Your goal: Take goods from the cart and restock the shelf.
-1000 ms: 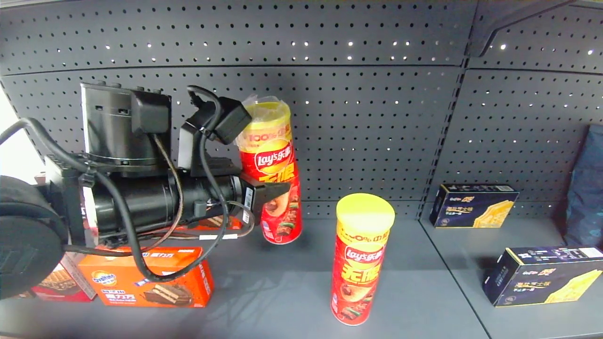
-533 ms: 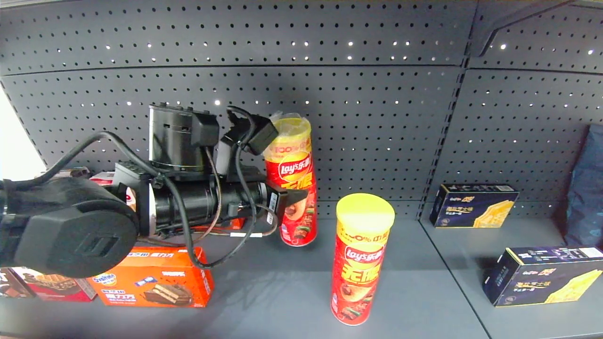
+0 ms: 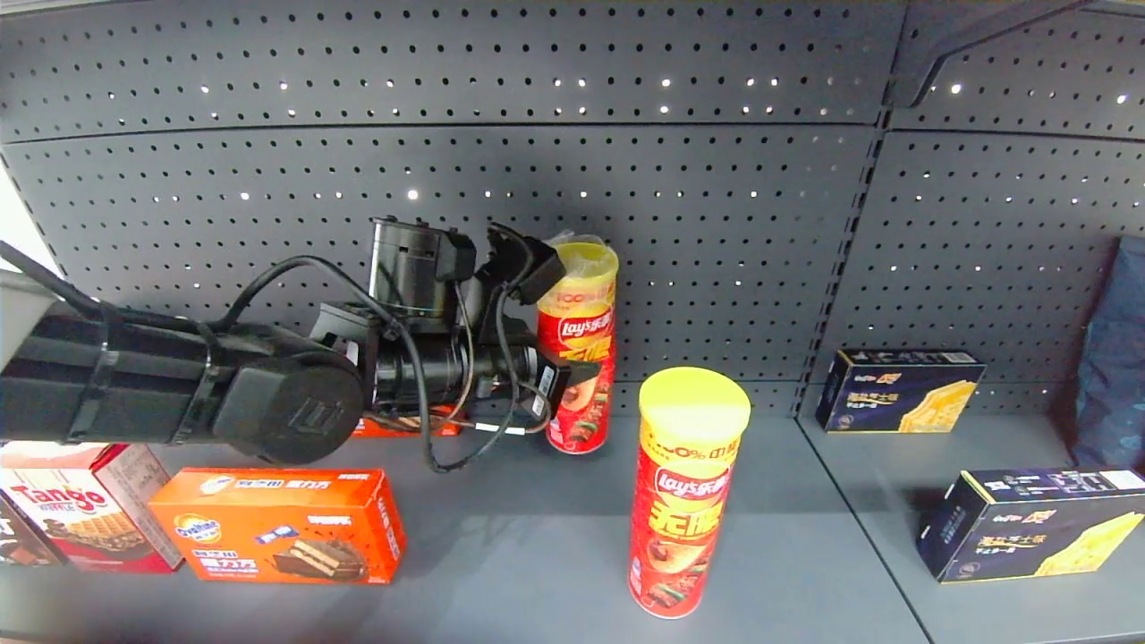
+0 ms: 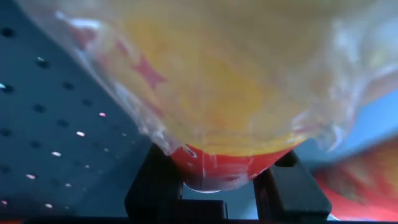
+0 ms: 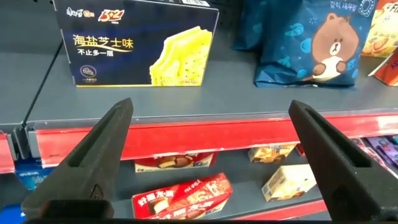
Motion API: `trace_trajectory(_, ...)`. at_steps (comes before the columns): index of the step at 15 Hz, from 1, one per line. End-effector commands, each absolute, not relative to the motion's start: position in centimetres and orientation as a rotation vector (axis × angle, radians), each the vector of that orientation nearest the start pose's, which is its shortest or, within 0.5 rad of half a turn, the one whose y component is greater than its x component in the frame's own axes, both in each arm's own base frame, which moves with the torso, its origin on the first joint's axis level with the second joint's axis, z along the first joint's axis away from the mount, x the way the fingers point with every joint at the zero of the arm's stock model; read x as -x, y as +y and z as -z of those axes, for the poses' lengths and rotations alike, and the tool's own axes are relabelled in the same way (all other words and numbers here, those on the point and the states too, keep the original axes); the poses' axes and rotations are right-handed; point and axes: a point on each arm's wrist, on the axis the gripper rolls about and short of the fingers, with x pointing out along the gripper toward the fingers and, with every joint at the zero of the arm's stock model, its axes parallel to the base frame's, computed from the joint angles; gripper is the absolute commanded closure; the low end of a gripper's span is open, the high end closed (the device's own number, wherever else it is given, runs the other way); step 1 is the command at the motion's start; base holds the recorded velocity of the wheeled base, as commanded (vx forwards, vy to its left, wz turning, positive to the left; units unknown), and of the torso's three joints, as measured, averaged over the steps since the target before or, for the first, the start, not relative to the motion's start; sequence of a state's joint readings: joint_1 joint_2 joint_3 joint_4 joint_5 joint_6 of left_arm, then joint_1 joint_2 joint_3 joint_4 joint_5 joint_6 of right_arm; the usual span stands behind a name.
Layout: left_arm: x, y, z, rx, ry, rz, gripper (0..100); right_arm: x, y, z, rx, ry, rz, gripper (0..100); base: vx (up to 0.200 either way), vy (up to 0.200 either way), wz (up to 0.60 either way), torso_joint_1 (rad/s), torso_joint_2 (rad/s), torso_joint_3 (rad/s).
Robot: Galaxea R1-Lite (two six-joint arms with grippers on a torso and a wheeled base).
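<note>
open shelf floor (image 3: 528, 546) between orange box (image 3: 277, 528) and standing chip can (image 3: 687, 492); pegboard (image 3: 716, 224) behind.

Left pincer (image 4: 221, 188) clamps red chip can (image 4: 227, 167) (yellow lid up close); perforated panel (image 4: 43, 118) beside.

Print covers chip can (image 3: 580, 326) and orange box (image 3: 277, 528).

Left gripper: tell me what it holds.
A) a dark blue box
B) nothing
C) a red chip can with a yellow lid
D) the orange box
C: the left gripper has its jaws closed around the red chip can, held upright near the pegboard, well apart from the orange box.
</note>
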State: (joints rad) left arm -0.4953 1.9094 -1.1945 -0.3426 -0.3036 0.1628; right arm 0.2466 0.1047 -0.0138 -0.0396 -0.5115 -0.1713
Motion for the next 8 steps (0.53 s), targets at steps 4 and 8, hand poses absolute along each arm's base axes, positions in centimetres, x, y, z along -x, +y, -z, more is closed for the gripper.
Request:
trace_trajectory(4, -35.3, -19.6, -17.2, -0.187, 0.326, 0.84, 100, 1.4, -1.5, -8.6, 0.192, 0.075, 0.259, 0, 0.0, 0.0, 0.0, 0.0, 0.0, 0.0)
trace_trajectory(8, -36.1, -21.0, -16.3, -0.185, 0.327, 0.873, 100, 1.4, -1.5, -8.6, 0.193, 0.076, 0.26, 0, 0.0, 0.0, 0.0, 0.0, 0.0, 0.0)
